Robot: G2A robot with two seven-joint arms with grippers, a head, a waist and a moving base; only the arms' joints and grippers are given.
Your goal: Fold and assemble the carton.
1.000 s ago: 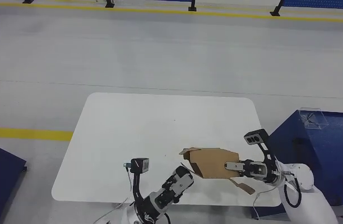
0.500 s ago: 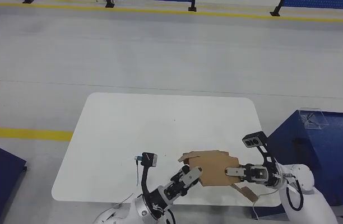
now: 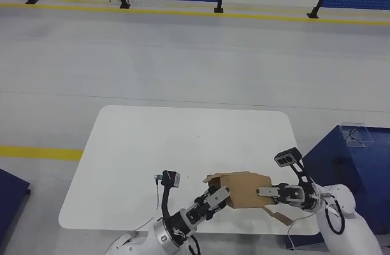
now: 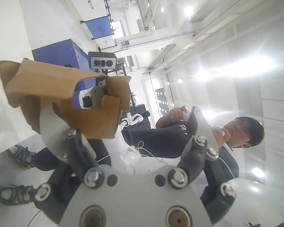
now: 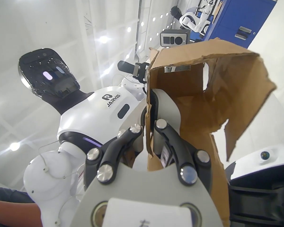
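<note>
right claw (image 5: 151,109) clenched on carton (image 5: 229,76) wall; left claw (image 4: 120,119) spread wide at its other end.

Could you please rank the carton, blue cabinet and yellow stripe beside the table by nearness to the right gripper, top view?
1. carton, clamped in the right gripper.
2. blue cabinet, on that arm's side.
3. yellow stripe, on the opposite side.

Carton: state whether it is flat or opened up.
Opened up: the carton forms a hollow sleeve with loose end flaps, one wall pinched in the right gripper.
</note>
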